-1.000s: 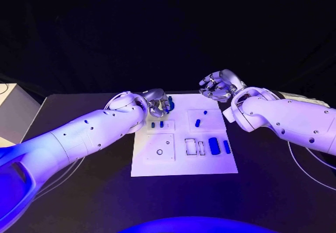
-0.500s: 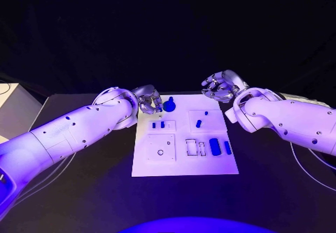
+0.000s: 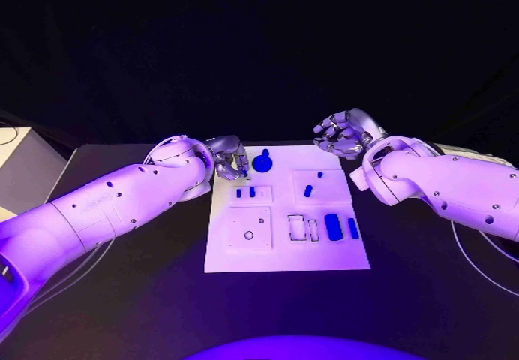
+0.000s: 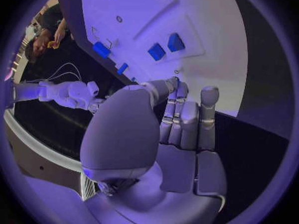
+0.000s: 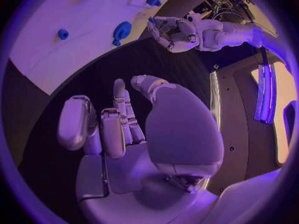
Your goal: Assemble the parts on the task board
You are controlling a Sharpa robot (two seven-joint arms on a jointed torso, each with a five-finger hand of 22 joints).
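Observation:
The white task board (image 3: 283,251) lies in the middle of the black table. A round blue part (image 3: 262,163) with a short stem rests at its far left corner, also seen as the round part (image 5: 121,31). My left hand (image 3: 228,164) hovers just left of it, apart from it, fingers curled toward the thumb (image 4: 163,86). A blue speck sits at those fingertips; I cannot tell if it is a piece. My right hand (image 3: 344,133) hangs beyond the board's far right corner, fingers curled in, holding nothing. Small blue pieces (image 3: 245,193) and two longer ones (image 3: 333,226) stand on the board.
A pale box (image 3: 15,171) stands at the table's left edge. A thin cable (image 3: 467,262) trails along the right side of the table. Bare black table lies in front of the board.
My left hand has drawn back to the left, away from the round blue part, which now rests on the board's far left corner. The right hand has barely moved.

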